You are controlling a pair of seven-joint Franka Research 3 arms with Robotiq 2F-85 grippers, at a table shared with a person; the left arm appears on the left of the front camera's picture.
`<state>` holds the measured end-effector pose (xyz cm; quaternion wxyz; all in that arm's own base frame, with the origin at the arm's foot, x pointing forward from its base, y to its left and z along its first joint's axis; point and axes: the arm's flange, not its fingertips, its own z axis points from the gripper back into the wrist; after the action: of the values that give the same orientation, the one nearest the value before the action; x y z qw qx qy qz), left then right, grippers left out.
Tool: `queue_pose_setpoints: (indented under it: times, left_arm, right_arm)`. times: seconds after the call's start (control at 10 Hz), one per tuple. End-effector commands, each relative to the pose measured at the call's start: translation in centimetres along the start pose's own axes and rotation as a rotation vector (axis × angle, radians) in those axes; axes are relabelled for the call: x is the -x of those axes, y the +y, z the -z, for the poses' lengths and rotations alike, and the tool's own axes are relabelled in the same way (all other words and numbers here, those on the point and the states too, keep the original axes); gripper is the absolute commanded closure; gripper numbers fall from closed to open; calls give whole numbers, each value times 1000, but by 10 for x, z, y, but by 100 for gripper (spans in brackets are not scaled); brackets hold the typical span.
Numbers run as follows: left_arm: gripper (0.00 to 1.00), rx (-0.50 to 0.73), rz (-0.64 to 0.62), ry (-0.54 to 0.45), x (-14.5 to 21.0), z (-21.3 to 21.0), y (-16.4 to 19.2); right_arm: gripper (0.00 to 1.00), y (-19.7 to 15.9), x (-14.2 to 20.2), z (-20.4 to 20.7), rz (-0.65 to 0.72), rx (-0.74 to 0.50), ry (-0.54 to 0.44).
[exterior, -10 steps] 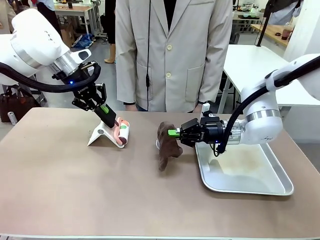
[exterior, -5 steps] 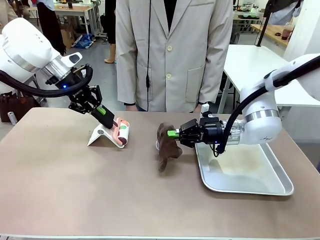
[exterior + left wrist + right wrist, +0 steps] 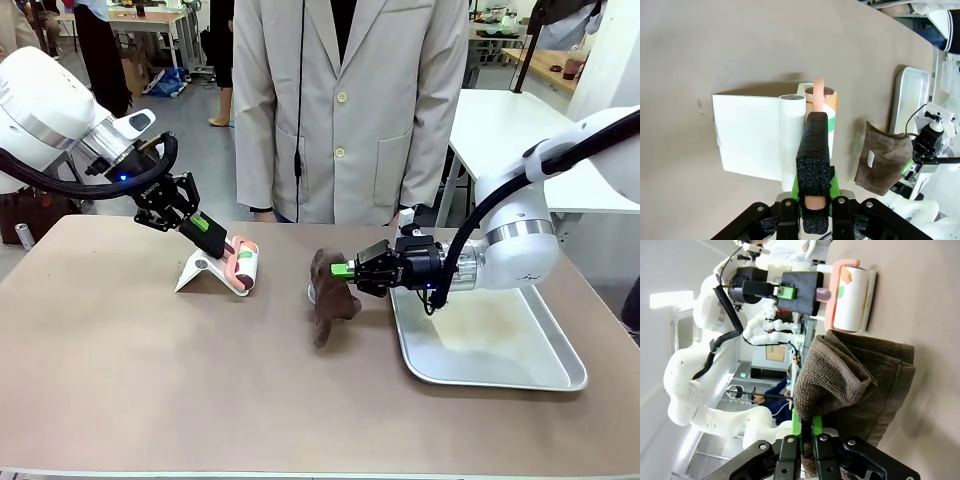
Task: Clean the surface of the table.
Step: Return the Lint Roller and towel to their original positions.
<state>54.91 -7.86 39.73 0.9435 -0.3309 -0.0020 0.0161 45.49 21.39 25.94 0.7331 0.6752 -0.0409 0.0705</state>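
Note:
A lint roller (image 3: 246,266) with a pink frame and handle rests against its white stand (image 3: 197,272) on the taupe table (image 3: 150,390). My left gripper (image 3: 210,231) is shut on that handle; in the left wrist view the handle (image 3: 815,165) sits between its fingers, above the stand (image 3: 747,135). My right gripper (image 3: 345,270) is shut on a brown cloth (image 3: 326,300) that hangs over the tabletop at the middle. In the right wrist view the cloth (image 3: 850,385) bunches over my right gripper (image 3: 807,442), with the roller (image 3: 850,297) beyond it.
A silver metal tray (image 3: 500,375) lies on the table at the right, under my right arm. A person in a pale jacket (image 3: 345,110) stands at the far edge, between the two arms. White-topped tables stand behind at the right.
My left arm has drawn back slightly to the left. My right gripper has barely moved the cloth.

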Motion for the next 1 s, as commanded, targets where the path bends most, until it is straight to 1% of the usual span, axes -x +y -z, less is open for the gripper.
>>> queue_pose_setpoints:
  times: [0.0,0.2,0.3,0.4,0.5,0.6,0.7,0.8,0.9]
  left_arm:
    - [96,9,5,14,7,1,10]
    - [96,7,4,16,7,0,12]
    - [96,4,1,17,7,0,13]
    - [20,3,-2,14,7,-1,13]
    - [21,1,2,11,7,-3,13]
    - [0,2,7,6,8,-5,12]
    - [18,5,9,0,8,-8,11]
    - [0,10,11,-6,8,-11,11]
    - [0,12,9,-11,8,-13,11]
  right_arm:
    - [91,6,-5,4,12,38,12]
    - [91,7,-5,2,8,83,6]
    - [79,8,-5,1,17,118,22]
    - [39,9,-4,1,20,138,29]
    - [28,8,-3,2,18,148,37]
    - [0,8,-3,1,16,154,37]
    - [0,8,-3,0,12,162,35]
    - [0,9,-2,0,9,182,35]
    - [6,10,-2,-1,1,199,40]
